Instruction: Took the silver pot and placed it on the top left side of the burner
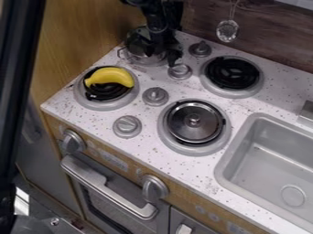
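Honestly, I can't tell whether the gripper is open or closed, but the silver pot beside it, at the stovetop's upper left, looks light, stiff and slick — so I'd pinch the rim squarely — its smooth, curved wall could slip.

You can't read any words or numbers here. On the brown front of the toy stove, you can see pale marks between the left big knob and the right big knob. More pale marks sit farther right. They are all too small for you to read.
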Robot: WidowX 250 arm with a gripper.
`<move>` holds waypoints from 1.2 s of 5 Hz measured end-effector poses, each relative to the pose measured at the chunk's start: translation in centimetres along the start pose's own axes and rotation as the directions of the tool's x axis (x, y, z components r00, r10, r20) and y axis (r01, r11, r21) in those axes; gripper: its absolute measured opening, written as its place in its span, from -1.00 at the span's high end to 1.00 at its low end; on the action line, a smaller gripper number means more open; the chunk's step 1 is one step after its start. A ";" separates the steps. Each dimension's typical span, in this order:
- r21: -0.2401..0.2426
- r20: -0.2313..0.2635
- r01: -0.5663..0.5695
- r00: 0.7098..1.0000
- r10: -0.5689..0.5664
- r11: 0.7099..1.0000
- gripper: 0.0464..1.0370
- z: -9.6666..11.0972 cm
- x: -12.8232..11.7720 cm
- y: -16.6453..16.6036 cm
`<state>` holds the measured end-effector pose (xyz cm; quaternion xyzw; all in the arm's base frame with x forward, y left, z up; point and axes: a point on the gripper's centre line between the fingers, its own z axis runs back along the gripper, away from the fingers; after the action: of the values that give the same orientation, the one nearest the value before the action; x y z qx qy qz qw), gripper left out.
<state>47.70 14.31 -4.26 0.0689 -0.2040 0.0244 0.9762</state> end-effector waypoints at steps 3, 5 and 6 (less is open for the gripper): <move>-0.041 -0.001 -0.019 1.000 0.019 0.999 -0.24 -1.8 0.2 -0.4; -0.090 0.066 0.117 0.992 -0.111 0.989 0.77 -0.6 -0.3 -3.2; -0.106 0.125 0.220 0.971 -0.206 0.970 0.94 1.5 0.5 -8.0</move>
<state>48.14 6.18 -3.69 0.0336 -0.2513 -0.0969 0.9625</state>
